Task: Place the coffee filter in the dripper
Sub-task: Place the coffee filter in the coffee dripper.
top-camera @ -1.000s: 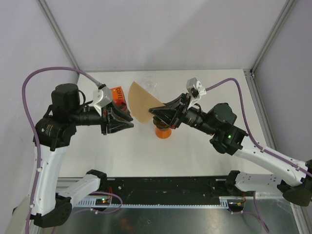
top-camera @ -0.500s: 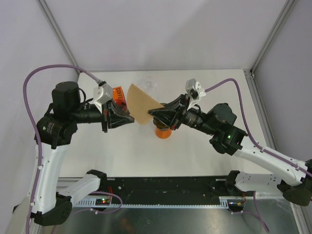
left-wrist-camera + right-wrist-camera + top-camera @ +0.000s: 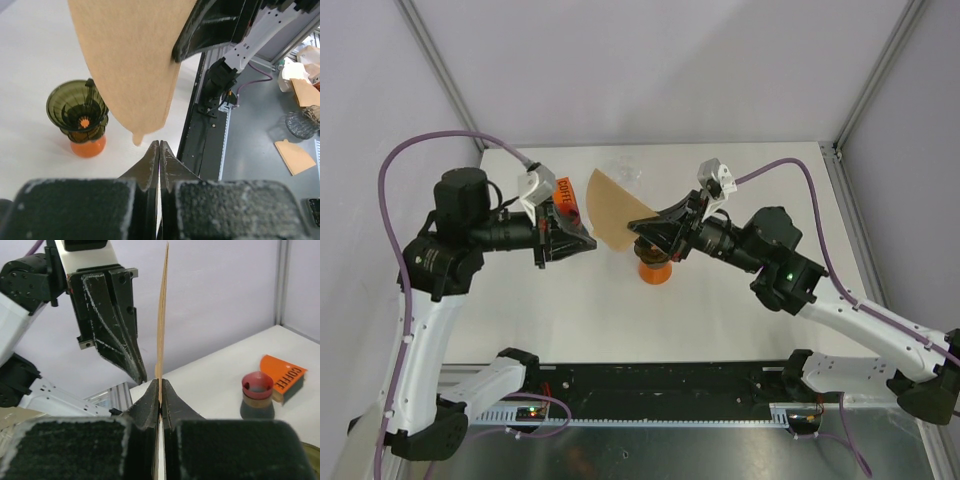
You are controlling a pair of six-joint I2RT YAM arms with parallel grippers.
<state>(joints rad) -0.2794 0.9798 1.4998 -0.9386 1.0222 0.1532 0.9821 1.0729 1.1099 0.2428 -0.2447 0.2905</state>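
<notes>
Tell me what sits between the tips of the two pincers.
The coffee filter. It is pinched by the right pincer and fills the gap to the shut, empty left pincer. The top external view shows this.

You can read just one word: "COFFEE", in dark capitals on the side of the orange box (image 3: 282, 374). Seen from above, that box (image 3: 563, 190) lies left of the dripper (image 3: 653, 268) and farther back, its letters small there and only partly legible.
</notes>
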